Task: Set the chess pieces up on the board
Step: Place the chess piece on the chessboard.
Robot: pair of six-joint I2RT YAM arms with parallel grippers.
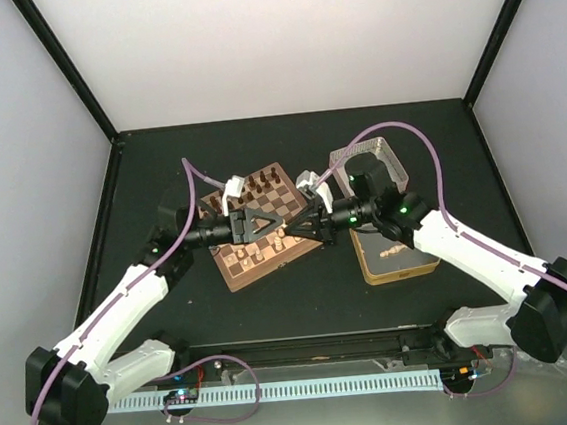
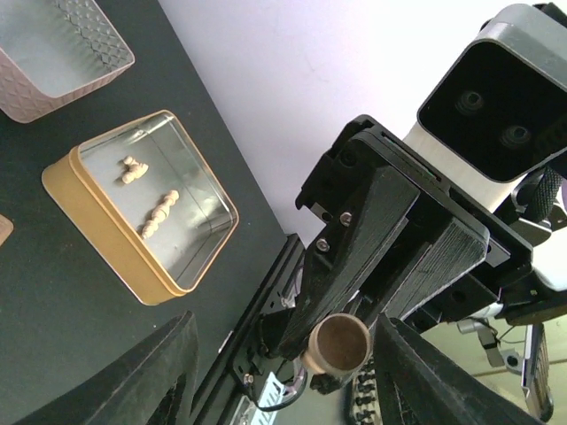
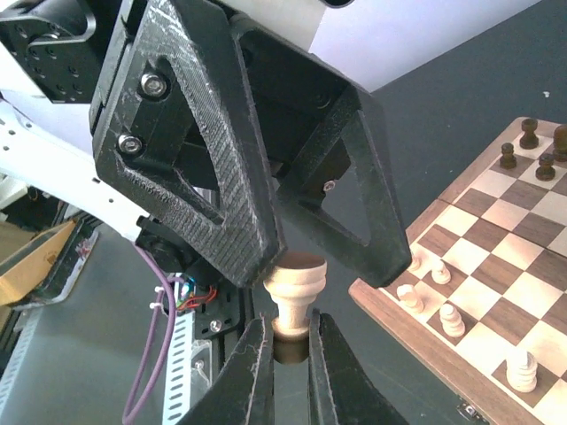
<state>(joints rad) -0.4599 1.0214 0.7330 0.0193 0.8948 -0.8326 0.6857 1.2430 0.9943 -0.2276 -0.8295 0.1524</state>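
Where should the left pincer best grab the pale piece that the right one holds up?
I'd grip the piece by its wide round foot. The right pincer clamps the narrow head end, leaving only foot and stem free. The left pincer should come from the opposite side, a finger either side of the foot.
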